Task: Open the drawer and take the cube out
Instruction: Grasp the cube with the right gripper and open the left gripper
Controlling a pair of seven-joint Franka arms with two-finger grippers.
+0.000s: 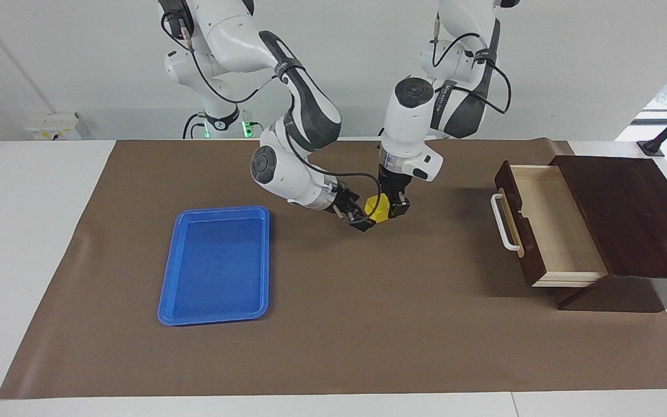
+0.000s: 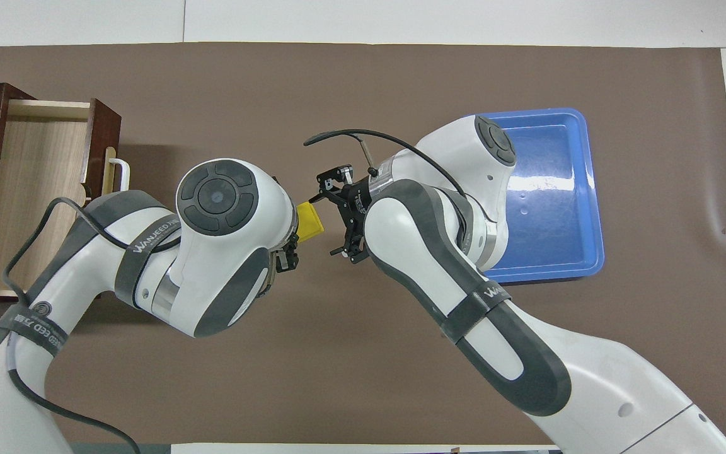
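Already the drawer [image 1: 548, 223] stands pulled out toward the left arm's end of the table, its pale inside bare, and the cube [image 1: 376, 209] is out of it, so the task's main work looks done; what seems left is a handover in mid-air and, by the look of it, setting the cube down somewhere, perhaps in the blue tray [image 1: 215, 264] at about nine o'clock in the facing view. The left gripper [image 1: 394, 207] points straight down from a nearly upright wrist over the middle of the brown mat [image 1: 333, 341], clamped on the yellow cube and holding it clear of the surface. The right gripper [image 1: 363, 219] comes in slantwise from about ten o'clock, forearm angled down, fingers spread wide with the cube's edge just at their tips, closing on nothing yet. From overhead the cube [image 2: 309, 221] shows between the two wrists, with the right gripper [image 2: 331, 222] facing it at three o'clock. The tray lies empty.
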